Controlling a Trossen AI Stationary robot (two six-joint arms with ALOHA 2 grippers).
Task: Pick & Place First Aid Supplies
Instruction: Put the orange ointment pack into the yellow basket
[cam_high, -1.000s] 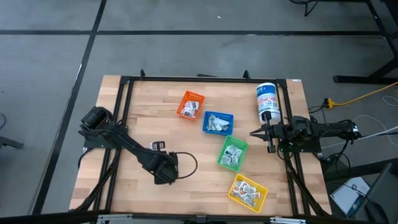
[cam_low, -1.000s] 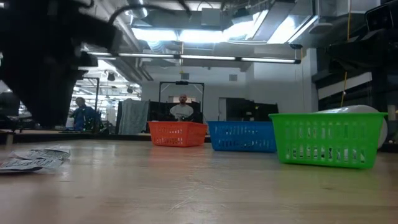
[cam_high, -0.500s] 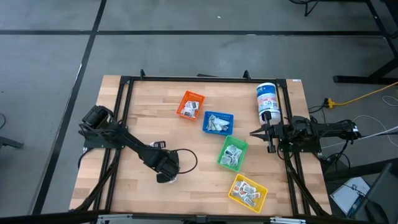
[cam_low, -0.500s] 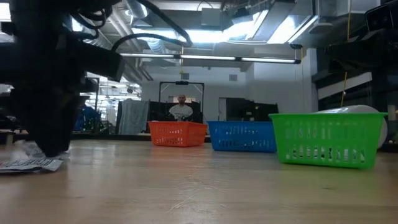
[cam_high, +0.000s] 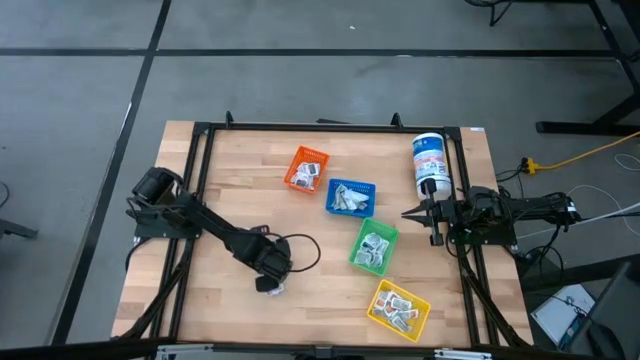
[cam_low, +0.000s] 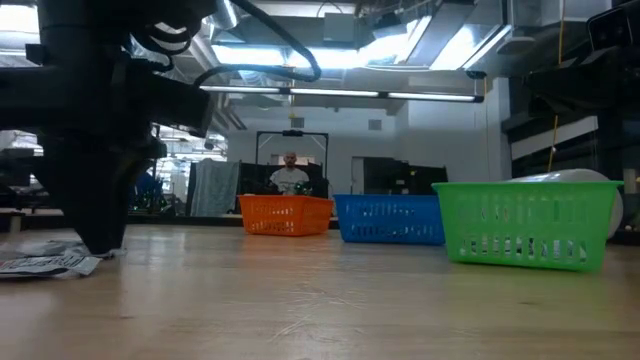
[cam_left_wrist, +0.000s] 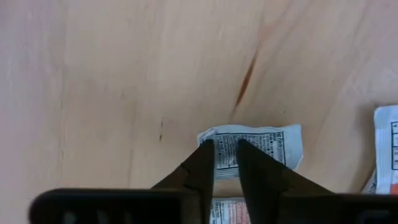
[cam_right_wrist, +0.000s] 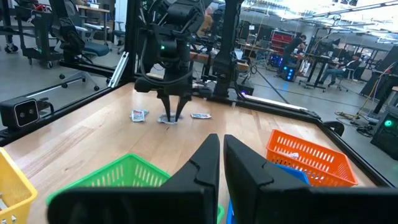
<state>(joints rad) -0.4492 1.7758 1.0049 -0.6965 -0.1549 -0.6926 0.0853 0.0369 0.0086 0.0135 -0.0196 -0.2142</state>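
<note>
Packet (cam_left_wrist: 252, 149) sits flat on the table right under the left gripper (cam_left_wrist: 225, 163), whose narrowly parted fingertips straddle its edge without pinching it.

Matt wood table (cam_high: 240, 180); seemingly paper packet (cam_left_wrist: 252, 149)

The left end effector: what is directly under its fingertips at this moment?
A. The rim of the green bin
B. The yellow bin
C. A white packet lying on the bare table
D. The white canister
C: in the left wrist view the left end effector stands over a white packet lying flat on the table, its fingers to either side of one end of it.
</note>
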